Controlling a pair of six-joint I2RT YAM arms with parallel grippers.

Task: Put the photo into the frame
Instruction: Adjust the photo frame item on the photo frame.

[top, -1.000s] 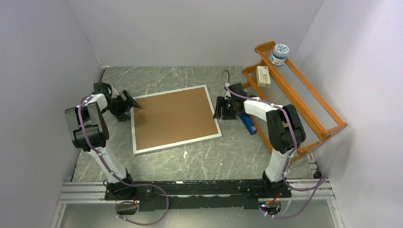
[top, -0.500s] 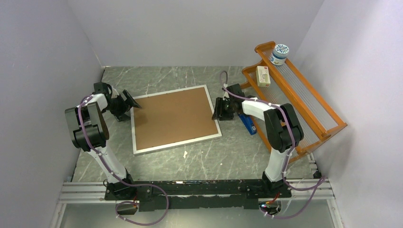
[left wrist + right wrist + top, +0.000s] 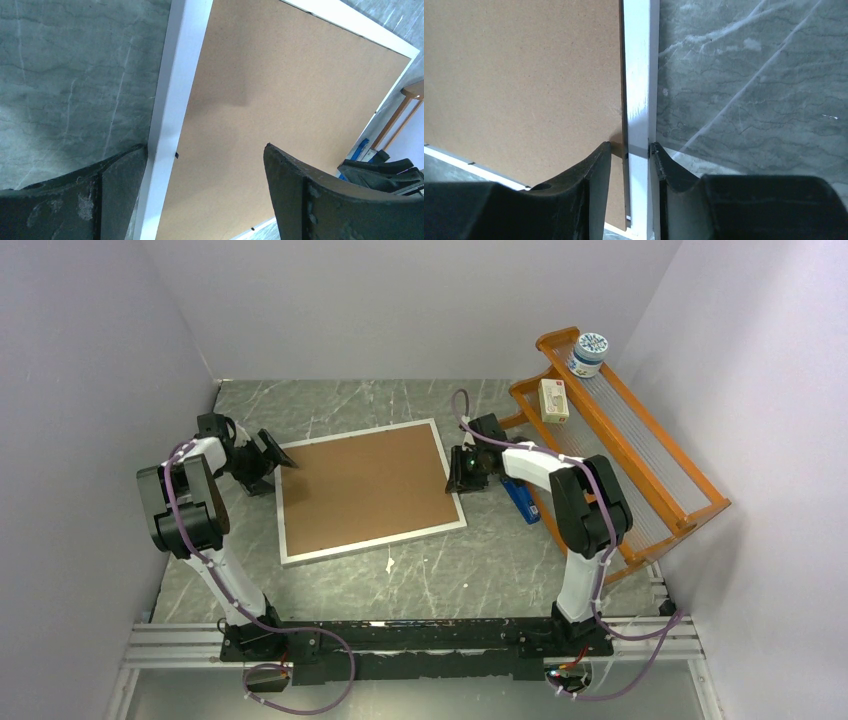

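The frame [image 3: 370,544] lies face down mid-table, its thin white rim around a brown backing board [image 3: 365,485]. The photo is hidden in every view. My left gripper [image 3: 280,455] is at the frame's far-left corner. In the left wrist view it [image 3: 205,147] stands wide open, one finger outside the rim [image 3: 172,100], the other over the board [image 3: 280,85]. My right gripper [image 3: 455,475] is at the right rim. In the right wrist view it [image 3: 631,145] straddles the rim [image 3: 640,75]; the outer finger touches it, and a thin gap remains on the board side [image 3: 524,75].
An orange wooden rack [image 3: 640,440] stands along the right wall with a round jar [image 3: 588,353] and a small box [image 3: 553,399] on it. A blue object [image 3: 521,502] lies between rack and frame. A small white scrap [image 3: 389,563] lies near the frame's front edge.
My right gripper has moved left onto the frame's right rim and its jaws have narrowed around it. The left arm and the frame have not moved.
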